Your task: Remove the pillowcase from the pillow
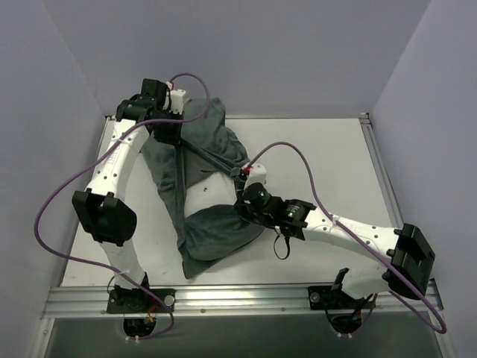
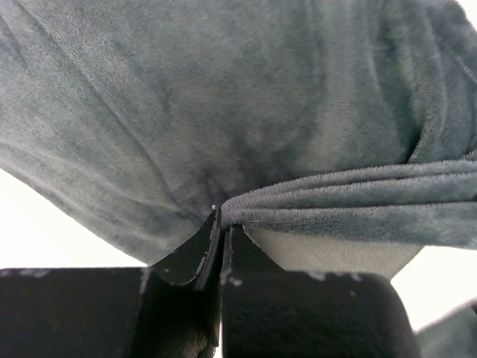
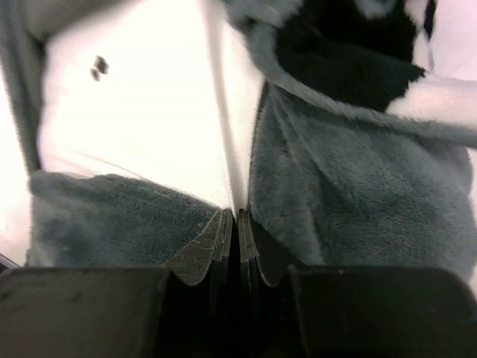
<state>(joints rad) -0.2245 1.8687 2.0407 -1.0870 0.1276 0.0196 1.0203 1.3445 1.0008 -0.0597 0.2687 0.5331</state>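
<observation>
1. Our left gripper (image 2: 223, 224) is clamped on a folded edge of the pillowcase (image 2: 223, 104), near the far left corner of the table (image 1: 328, 156).
2. Our right gripper (image 3: 232, 224) pinches a white fold of the pillow (image 3: 134, 112).
3. The pillow lies mid-table, mostly wrapped in the pillowcase.

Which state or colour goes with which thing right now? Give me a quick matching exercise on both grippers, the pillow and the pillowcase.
Things:
1. left gripper
2. right gripper
3. pillow
4. pillowcase

States:
A. plain white with a small dark speck
B. shut on a folded grey edge
C. grey
D. shut where a strip of white fabric runs into its tips

Pairs: 1-B, 2-D, 3-A, 4-C
</observation>
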